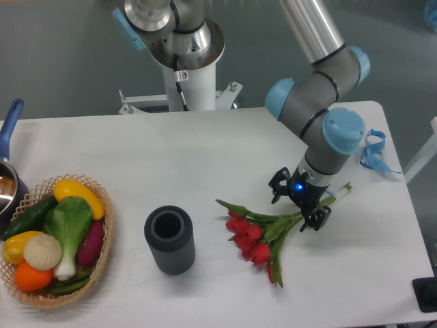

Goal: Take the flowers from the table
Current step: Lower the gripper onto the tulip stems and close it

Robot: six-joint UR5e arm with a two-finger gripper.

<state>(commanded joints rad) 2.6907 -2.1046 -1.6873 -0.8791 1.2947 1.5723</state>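
The flowers (263,236) lie flat on the white surface (218,157), right of its middle, with the red heads and green leaves fanned toward 7 o'clock and the long stems running up toward 2 o'clock, where the cut ends (343,189) poke out beyond the arm. The tool (298,207) sits low over the stems just above the leaves, its two dark fingers spread apart, one at about 10 o'clock of the stems and the other (317,220) at about 4 o'clock, so the stems pass between them; the fingers are open and nothing is gripped, and the bunch rests on the surface. A blue light glows on the wrist just above the fingers. At 9 o'clock from the flowers, near them but apart, stands a dark grey ribbed cylinder (169,240), upright and open at the top. Further toward 9 o'clock, at the left edge, a wicker basket (102,256) holds mixed vegetables, and a pot with a blue handle (9,126) shows partly beyond it. A curly blue ribbon (373,150) lies at 2 o'clock from the tool, near the right edge.
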